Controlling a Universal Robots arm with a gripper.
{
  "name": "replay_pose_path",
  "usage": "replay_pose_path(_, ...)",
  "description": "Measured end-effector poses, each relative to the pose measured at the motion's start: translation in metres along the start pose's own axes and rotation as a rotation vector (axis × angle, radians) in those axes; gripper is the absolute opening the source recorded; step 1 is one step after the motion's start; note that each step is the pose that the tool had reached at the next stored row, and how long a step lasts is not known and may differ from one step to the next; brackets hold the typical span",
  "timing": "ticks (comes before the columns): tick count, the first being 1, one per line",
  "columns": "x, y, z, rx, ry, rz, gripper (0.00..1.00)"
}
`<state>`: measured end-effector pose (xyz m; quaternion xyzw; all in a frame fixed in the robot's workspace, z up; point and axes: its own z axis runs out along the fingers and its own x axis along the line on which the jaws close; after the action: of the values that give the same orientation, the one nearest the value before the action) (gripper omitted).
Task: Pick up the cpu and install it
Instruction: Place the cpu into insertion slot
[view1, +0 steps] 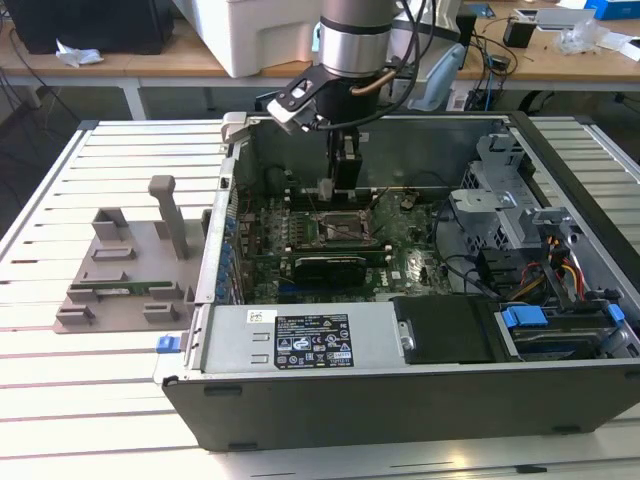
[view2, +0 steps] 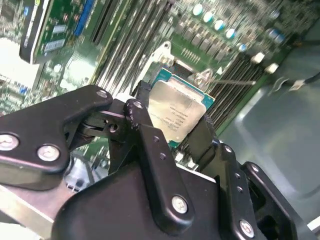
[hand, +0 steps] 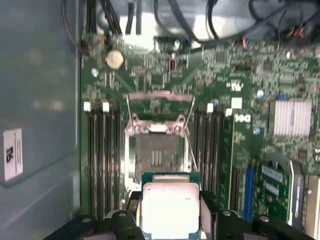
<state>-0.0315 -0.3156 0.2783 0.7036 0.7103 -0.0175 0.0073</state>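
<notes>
Cpu (view2: 176, 113) sits clamped between my jaws, silvery top facing both wrist views (hand: 170, 207). The jaws are clenched on it, one black pad against each of two opposite edges, so the chip spans the gap between them, its corners clear. It hangs off the green motherboard (hand: 225, 75), not touching it. The open socket (hand: 157, 157) lies bare just beyond the chip, its metal frame (hand: 160, 100) swung up and dark memory slots (hand: 102, 150) running along either side. In the exterior view my arm (view1: 352, 40) reaches down into the open computer case (view1: 400, 400) over the board. The case rests on the slatted desk (view1: 60, 400), and a grey plastic tray (view1: 120, 270) lies on the desk beside it, at the exterior view's left.
</notes>
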Motion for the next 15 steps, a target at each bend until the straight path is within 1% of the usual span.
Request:
replay_pose_path(2,0.0,-0.0001,0.0002,-0.0222,0.0001,0.001,0.55)
replay_pose_path(7,0.0,0.0,0.0001,-0.0317,0.0026,0.001,0.55)
replay_pose_path(11,0.0002,0.0002,0.0021,-0.032,0.0026,0.001,0.55)
replay_pose_path(15,0.001,0.0018,0.0087,-0.0315,0.0027,0.001,0.55)
